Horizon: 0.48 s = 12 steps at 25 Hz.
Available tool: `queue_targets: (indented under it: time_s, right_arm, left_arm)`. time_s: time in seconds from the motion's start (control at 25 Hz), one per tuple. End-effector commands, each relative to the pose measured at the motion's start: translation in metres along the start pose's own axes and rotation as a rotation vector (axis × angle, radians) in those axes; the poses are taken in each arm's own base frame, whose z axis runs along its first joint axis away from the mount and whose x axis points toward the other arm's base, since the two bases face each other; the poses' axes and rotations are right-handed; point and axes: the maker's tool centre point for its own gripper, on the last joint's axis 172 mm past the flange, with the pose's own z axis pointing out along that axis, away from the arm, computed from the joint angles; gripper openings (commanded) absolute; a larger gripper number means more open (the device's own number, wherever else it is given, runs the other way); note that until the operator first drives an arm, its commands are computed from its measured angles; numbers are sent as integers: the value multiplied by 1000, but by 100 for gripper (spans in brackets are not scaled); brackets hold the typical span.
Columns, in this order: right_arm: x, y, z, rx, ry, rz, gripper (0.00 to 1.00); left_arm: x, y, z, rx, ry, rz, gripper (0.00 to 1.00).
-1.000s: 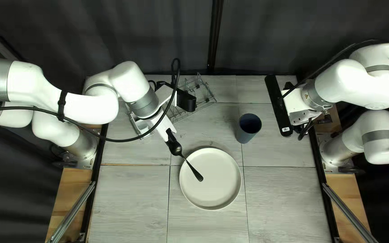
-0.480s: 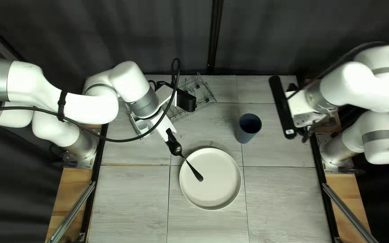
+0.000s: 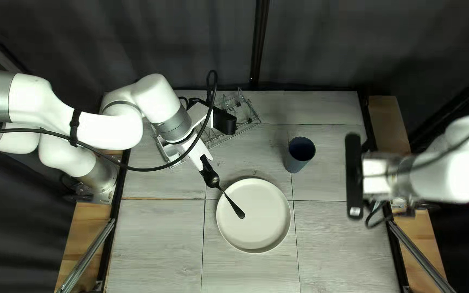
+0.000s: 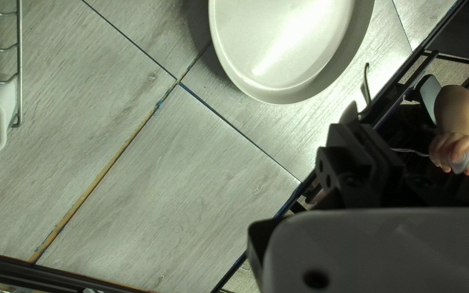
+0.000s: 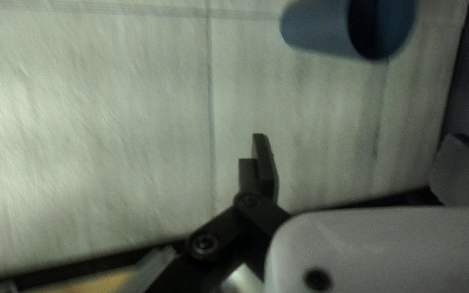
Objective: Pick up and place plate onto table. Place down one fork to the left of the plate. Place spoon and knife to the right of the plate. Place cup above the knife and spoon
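Observation:
In the top left view my left gripper is shut on the dark spoon near its bowl, the handle slanting across the white plate. From the left wrist view, the plate lies beside my left gripper; the spoon sticks out past the fingers. A dark blue cup stands beyond the plate, toward the right. My right gripper is over the table's right edge, fingertips hidden there. In its wrist view my right gripper is open and holds nothing, with the cup ahead.
A wire rack stands near the far edge, partly behind my left arm. Its wires and a white holder show in the left wrist view. Beyond the table edge there, a person's hand grips a small pale object.
My right arm has swung toward the table's near edge and slightly right, turning its gripper. My left arm, spoon, plate and cup have stayed in place.

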Motion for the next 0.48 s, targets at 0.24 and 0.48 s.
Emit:
queue_targets:
  time_s: [0.24,0.48]
  right_arm:
    - [64,-36,-3,11,78,32,100]
    - [116,-49,2,-16,166,276,100]
  left_arm:
    - [0,0,0,0,0,0,0]
    - [0,0,0,0,0,0,0]
